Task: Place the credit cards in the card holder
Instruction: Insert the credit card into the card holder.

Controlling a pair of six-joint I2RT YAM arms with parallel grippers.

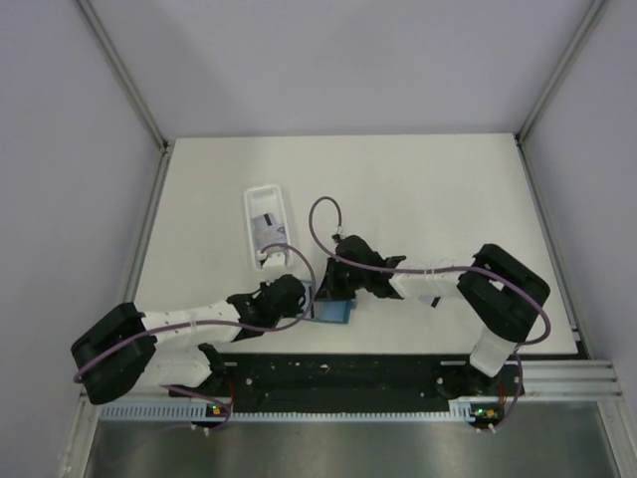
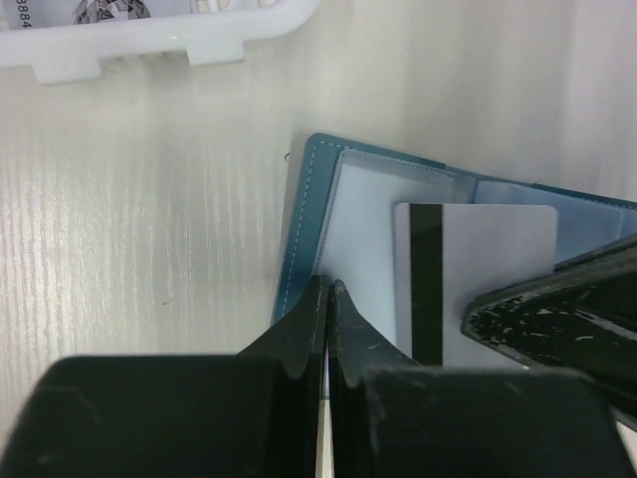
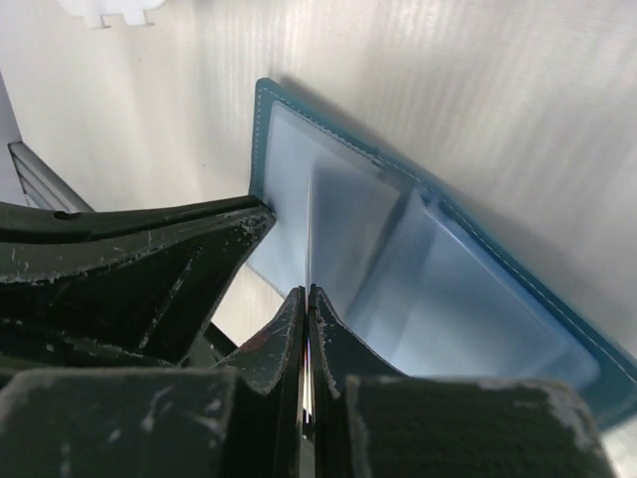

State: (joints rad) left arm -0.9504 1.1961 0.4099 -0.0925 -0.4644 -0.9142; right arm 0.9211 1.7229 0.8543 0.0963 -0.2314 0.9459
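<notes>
Robot lab test cell: white table [image 1: 418,189] boxed in w/ plain walls [image 1: 348,60] (alu frame posts [image 1: 122,72]), mounting rail [image 1: 338,376].

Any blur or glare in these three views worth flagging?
Top view: even light, soft shadows, wallet small but sharp. Left wrist: striped card crisp, white tray very bright. Right wrist: right end effector soft up close, sheen on the wallet's clear pockets.

I can make out only a cut-off run of digits, roughly "884", on a card [image 2: 22,12] inside the white tray [image 2: 149,45]; nothing else is legible.
</notes>
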